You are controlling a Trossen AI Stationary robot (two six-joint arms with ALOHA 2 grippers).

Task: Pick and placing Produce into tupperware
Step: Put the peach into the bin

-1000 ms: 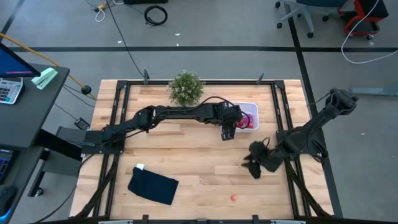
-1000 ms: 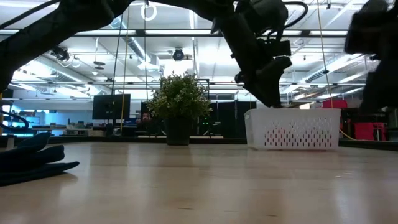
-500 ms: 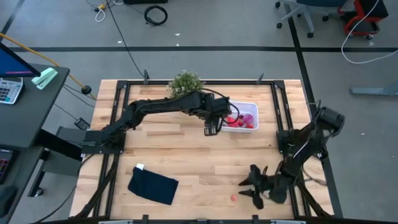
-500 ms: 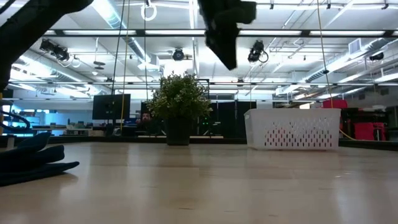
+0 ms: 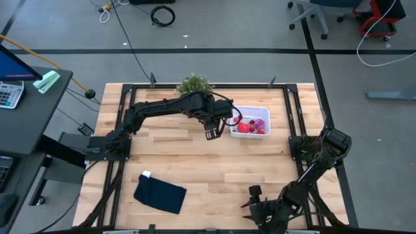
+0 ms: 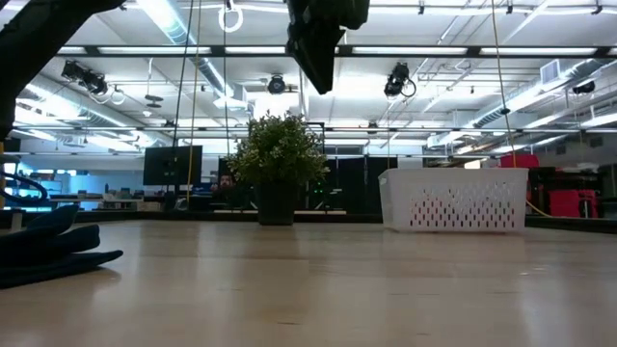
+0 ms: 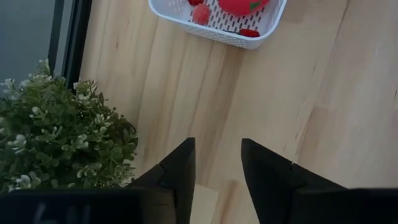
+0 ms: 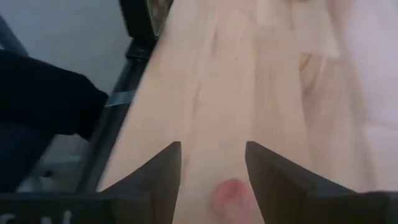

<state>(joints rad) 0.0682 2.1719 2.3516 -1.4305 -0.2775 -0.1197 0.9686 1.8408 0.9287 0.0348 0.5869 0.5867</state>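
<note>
Grey workshop floor surrounds a pale wooden desk [image 5: 195,162] ringed by a black metal frame, seen from overhead. At upper right of centre in the high view sits the small white perforated plastic basket [image 5: 262,132], holding a cluster of red and pink toy fruits [image 5: 246,127] and one purple piece [image 5: 259,121]. The left gripper [image 5: 212,132] hangs just left of the basket, beside the bushy green potted plant [image 5: 193,84]; in the left wrist view its dark fingers [image 7: 180,168] stand apart with bare wood between them, gripping nothing. The right gripper [image 5: 252,203] is at the lower right edge of the desk. Its wrist view shows both fingers [image 8: 160,171] spread wide above the planks, with a small pink toy fruit [image 8: 228,195] lying on the wood between them, not clamped. A dark blue folded cloth [image 5: 160,194] lies at lower left. From desk level, the basket [image 6: 453,199] stands right of the plant [image 6: 277,159] under bright ceiling lights.
</note>
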